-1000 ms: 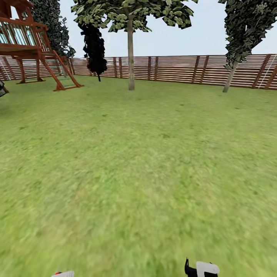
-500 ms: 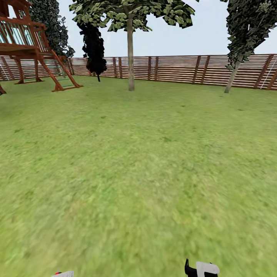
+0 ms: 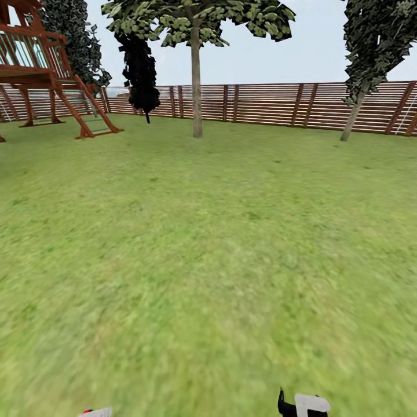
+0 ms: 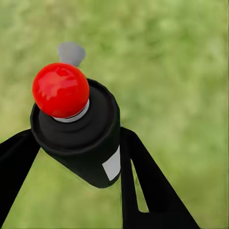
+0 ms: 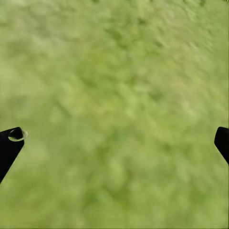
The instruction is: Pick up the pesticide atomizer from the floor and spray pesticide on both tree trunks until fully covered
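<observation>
Wide green lawn across most of head view, blurred toward near edge. Brown slatted fence along far side, pale sky above. Red-brown wooden play structure with ladder at far left, on grass just in front of fence. Two pale-trunked trees: one near centre, trunk upright, bare, base on lawn short of fence; other at far right, trunk leaning, mostly hidden under dark foliage. Well apart from each other. Slim dark cypress-like tree between play structure and centre tree, another dark one behind play structure. At bottom edge of head view, bit of right gripper, black and light grey, low right of centre; at bottom left, sliver of light-grey with red speck, too small to name. Left wrist view: left gripper clenched around pesticide atomizer, black fingers pressed to both sides of black cylindrical body, held off grass, nowhere near either trunk. Bright red ball tip on top, grey collar under it, small grey nozzle piece past tip, small grey label on body side. Right wrist view: right gripper released, spread wide, dark fingertips at opposite edges, blurred grass between.
</observation>
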### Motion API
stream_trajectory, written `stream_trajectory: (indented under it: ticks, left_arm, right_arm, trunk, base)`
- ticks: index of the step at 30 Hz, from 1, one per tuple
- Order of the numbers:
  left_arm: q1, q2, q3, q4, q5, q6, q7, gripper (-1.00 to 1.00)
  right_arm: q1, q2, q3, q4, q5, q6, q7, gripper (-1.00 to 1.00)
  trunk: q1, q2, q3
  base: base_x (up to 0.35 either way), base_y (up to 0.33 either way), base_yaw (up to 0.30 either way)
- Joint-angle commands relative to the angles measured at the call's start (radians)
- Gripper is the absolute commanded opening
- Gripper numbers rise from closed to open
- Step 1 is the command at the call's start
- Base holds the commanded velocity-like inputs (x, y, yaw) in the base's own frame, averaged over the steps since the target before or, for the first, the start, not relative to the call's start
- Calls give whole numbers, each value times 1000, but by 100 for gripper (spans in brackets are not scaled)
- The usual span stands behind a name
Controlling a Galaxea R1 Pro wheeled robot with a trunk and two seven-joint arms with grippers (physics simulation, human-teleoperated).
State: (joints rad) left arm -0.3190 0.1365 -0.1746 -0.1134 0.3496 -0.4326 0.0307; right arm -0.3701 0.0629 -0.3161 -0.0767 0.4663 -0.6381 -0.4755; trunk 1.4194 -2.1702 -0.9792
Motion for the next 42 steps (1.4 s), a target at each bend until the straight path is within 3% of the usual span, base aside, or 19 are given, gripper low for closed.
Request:
stream_trajectory:
  ticks: [1, 42]
  left_arm:
    - [0, 0, 0, 0, 0, 0, 0, -100]
    - [0, 0, 0, 0, 0, 1, 0, -100]
  right_arm:
    - [0, 0, 0, 0, 0, 0, 0, 100]
    - [0, 0, 0, 2, 0, 0, 0, 100]
  trunk:
    - [0, 0, 0]
    - [0, 0, 0]
  base:
    - [338, 0, 0]
    - [338, 0, 0]
